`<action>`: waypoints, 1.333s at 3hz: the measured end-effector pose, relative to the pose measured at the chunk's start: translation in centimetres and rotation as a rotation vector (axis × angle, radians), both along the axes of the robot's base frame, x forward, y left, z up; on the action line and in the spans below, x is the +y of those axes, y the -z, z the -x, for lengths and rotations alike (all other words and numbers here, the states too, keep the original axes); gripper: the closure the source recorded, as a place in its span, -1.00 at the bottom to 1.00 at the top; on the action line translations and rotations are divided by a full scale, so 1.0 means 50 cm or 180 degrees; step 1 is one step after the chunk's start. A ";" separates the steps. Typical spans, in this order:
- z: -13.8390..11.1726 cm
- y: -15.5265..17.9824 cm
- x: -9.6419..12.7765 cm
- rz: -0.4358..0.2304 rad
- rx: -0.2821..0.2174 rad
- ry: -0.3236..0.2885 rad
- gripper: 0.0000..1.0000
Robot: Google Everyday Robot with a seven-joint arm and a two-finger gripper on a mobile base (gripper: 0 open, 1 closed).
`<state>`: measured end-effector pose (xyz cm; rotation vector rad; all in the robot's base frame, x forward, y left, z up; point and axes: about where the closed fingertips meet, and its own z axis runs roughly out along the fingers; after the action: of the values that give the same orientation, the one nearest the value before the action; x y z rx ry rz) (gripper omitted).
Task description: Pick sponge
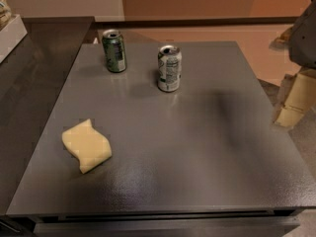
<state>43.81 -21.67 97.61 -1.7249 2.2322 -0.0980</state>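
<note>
From my station I see the pale yellow, flat foam sponge (86,145) with wavy edges lying on the near left part of the dark grey, matte square tabletop (197,152). It lies flat, with nothing touching it and one corner pointing toward the far side.

The robot's gripper (292,105), made of pale yellow blocky segments, hangs at the far right edge of my view. It is beyond the tabletop's right rim, over the floor, and well apart from the sponge. Only part of it is in view, and I cannot tell whether it is open or closed. It holds nothing that I can see.

Two upright drink cans stand on the far half of the tabletop. A green metal can (114,51) stands near the far left corner. A silver and white metal can (169,68) with printed text stands to its right and slightly nearer to me. The two are near each other but not touching, and both are well apart from the sponge.

A darker counter surface (34,83) runs along the left side of the tabletop.
</note>
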 end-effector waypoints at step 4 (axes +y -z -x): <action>0.060 0.024 0.173 -0.0143 0.0246 0.0049 -1.00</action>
<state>40.79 -13.01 96.42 -1.7158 2.2844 0.0156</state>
